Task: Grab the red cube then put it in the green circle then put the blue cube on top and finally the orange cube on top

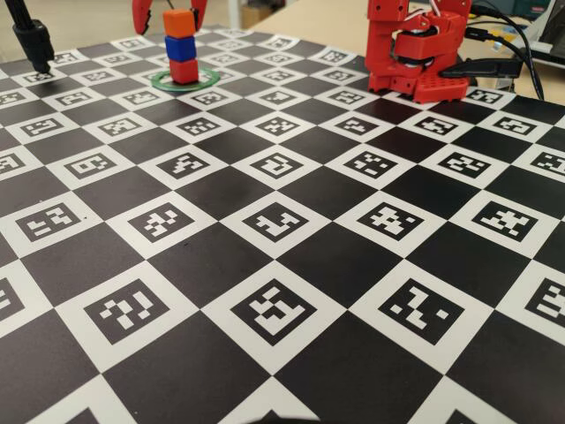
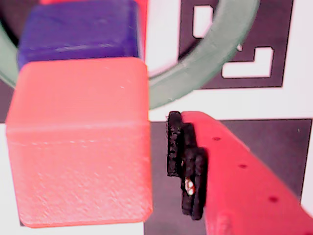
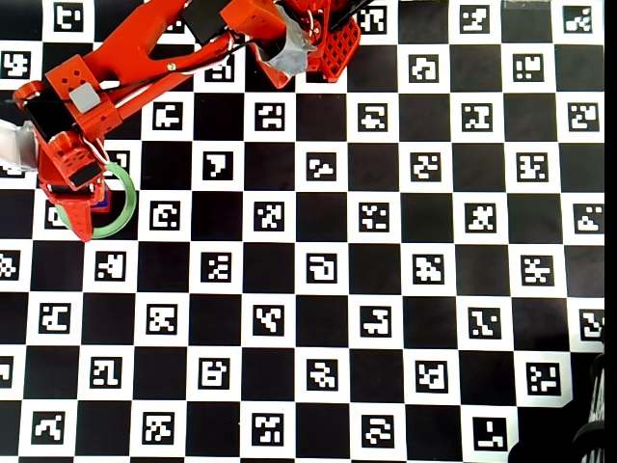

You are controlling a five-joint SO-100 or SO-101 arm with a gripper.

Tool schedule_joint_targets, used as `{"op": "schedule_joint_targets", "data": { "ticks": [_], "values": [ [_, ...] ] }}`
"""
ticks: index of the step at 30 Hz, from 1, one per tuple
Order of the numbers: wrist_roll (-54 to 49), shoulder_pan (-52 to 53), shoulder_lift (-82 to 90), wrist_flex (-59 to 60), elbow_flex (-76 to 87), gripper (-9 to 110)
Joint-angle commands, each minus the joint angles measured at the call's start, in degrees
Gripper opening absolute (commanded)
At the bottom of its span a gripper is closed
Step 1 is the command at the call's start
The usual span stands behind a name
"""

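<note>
I read the stack as built: in the fixed view the small matte red cube (image 1: 184,71) sits inside the thin flat green ring (image 1: 205,82) on the checkered marker-printed surface (image 1: 291,265), the deep-blue cube (image 1: 180,47) rests on it, and the bright-orange cube (image 1: 179,23) tops the column. The three look roughly square to each other, the orange one turned very slightly.

My red claw (image 1: 170,11) straddles the orange cube, one finger showing on each side of it at the top edge of the fixed view. The wrist view shows the orange cube (image 2: 80,142) directly below the camera with a clear gap between its right face and the black pad on the one finger (image 2: 186,166) I can see, so I judge the claw spread wide and holding nothing. The other finger is out of that view.

What matters for my next move: the cube lies straight beneath, between the fingers, so I should lift vertically; any sideways drift risks a finger clipping the orange cube and toppling the column.

From overhead the arm (image 3: 125,68) hides the stack almost entirely.
</note>
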Motion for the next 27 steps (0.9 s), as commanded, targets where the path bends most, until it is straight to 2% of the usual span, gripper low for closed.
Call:
{"op": "schedule_joint_targets", "data": {
  "ticks": [1,16,22,27],
  "values": [
    [-0.44,0.79,6.94,1.23,-4.75,47],
    [-2.2,1.76,18.37,5.45,-5.89,47],
    [1.85,-1.67,24.17,8.79,-5.71,44],
    [10.81,-8.09,28.65,11.25,-5.27,42]
  ]
}}
